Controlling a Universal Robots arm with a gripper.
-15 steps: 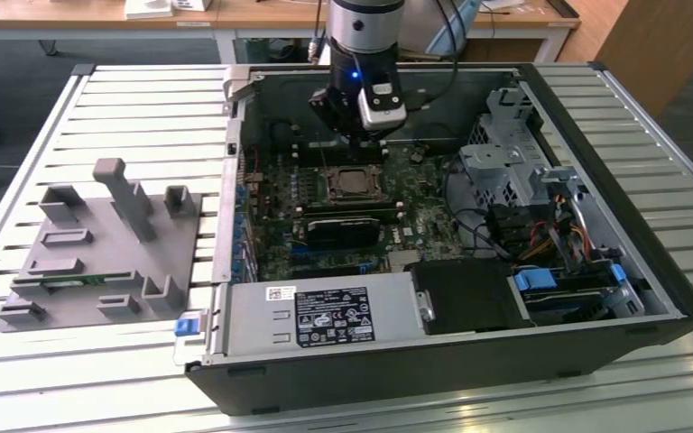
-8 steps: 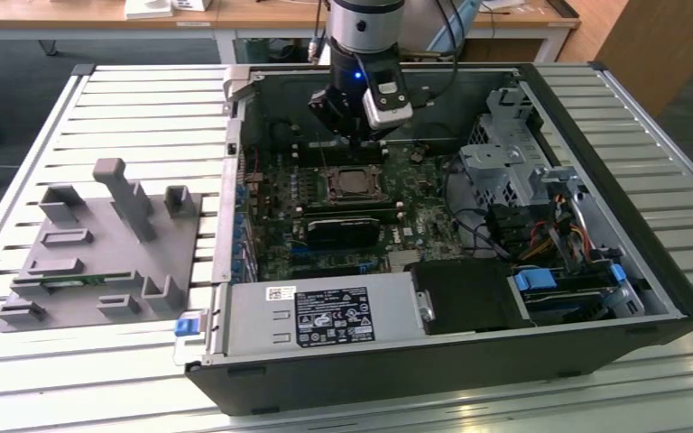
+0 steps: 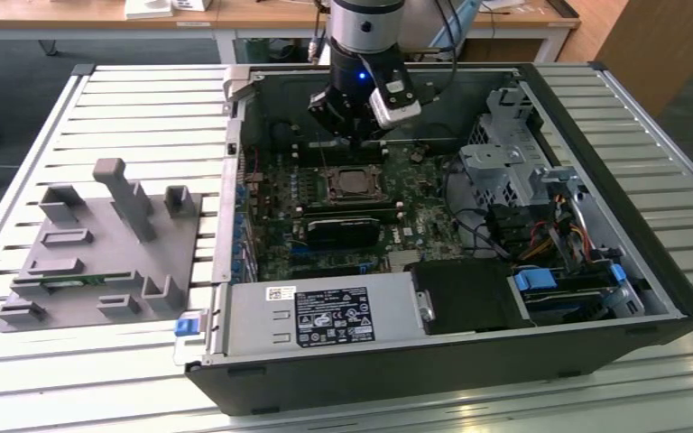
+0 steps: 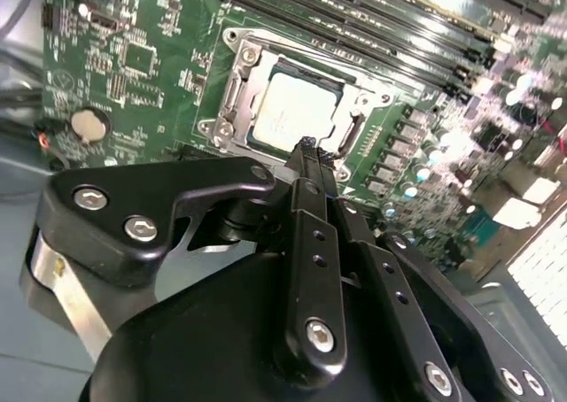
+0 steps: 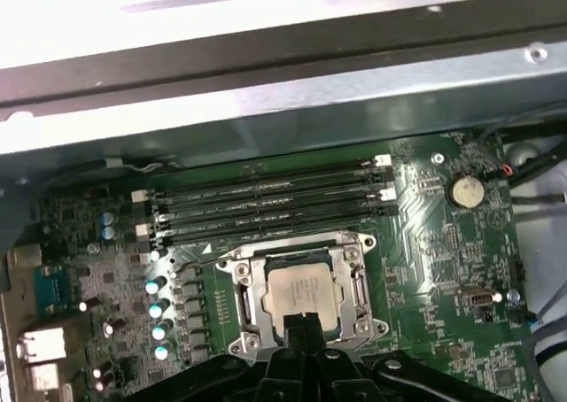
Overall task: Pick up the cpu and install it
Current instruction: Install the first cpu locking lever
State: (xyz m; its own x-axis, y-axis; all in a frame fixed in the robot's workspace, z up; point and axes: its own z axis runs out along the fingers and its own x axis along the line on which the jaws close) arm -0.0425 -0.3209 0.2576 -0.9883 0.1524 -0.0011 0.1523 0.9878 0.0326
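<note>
inside the open computer case [image 3: 612, 298], on the green motherboard [image 5: 443, 243]: the cpu [image 5: 306, 291], silver top up, seated in the metal socket frame [image 5: 354, 282]. gripper [image 4: 310, 154] above the cpu's edge, fingers pressed together, holding nothing. grey fixture tray [image 3: 94, 244] on the slatted table [image 3: 33, 135], at the exterior view's left.

Plenty of open air straight below the fingers [image 4: 306, 158], nothing over the cpu [image 4: 295, 112] seated in its socket frame [image 5: 302, 287]. Beyond the fingertips the memory slots [image 5: 270, 203] and case wall [image 5: 283, 110] crowd in.
</note>
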